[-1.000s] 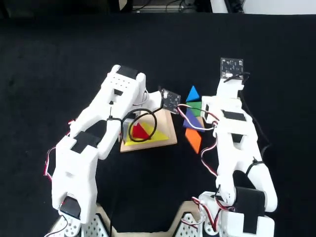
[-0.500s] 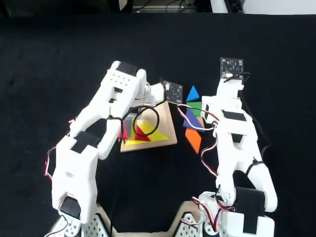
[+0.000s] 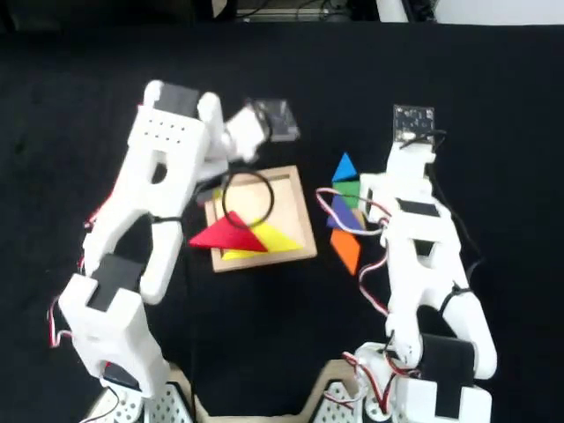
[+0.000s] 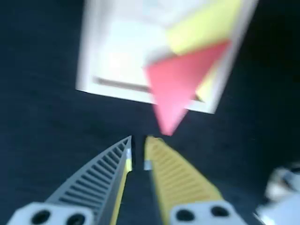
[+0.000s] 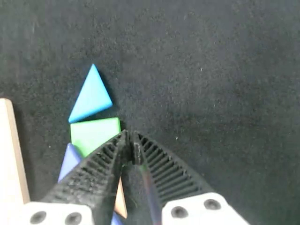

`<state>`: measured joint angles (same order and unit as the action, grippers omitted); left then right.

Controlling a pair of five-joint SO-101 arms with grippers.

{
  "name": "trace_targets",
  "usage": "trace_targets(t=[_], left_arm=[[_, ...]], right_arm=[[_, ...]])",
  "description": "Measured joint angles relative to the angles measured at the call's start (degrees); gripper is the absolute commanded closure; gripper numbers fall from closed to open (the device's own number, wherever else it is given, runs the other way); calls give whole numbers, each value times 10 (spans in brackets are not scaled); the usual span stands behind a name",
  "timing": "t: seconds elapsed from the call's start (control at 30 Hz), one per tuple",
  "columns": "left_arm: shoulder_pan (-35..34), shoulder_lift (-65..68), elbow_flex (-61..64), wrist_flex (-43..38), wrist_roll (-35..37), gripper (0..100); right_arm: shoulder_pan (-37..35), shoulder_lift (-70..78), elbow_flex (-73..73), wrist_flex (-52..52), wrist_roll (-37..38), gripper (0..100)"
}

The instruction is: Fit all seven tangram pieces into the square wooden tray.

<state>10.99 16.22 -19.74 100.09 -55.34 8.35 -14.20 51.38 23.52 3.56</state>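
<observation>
The red triangle [image 3: 225,234] is not seated. It lies tilted across the left rim of the square wooden tray [image 3: 304,211], partly on the yellow triangle [image 3: 278,238] inside, with one corner jutting out over the black worktop [image 3: 458,70]. In the left wrist view that corner points straight at the left hand [image 4: 137,139], which hangs just outside the rim, fingers nearly shut and holding nothing. The left hand is clearly the nearer one, so nudging the red triangle inward looks like its job. The right hand [image 5: 130,136], closed and empty, hovers over the green square [image 5: 93,133] among the loose pieces, well apart from the red triangle.
</observation>
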Motion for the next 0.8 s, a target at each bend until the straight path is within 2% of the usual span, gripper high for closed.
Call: trace_targets(t=[0.17, 0.4, 0.5, 0.8], left_arm=[[33, -27, 193, -4, 17, 972], [21, -40, 362, -183, 89, 972], [1, -40, 378, -216, 89, 971], [-20, 16, 345, -228, 89, 971]], right_arm=[[0, 0, 0, -2, 0, 987], [0, 0, 0, -2, 0, 987], [0, 0, 0, -2, 0, 987], [0, 0, 0, -2, 0, 987]])
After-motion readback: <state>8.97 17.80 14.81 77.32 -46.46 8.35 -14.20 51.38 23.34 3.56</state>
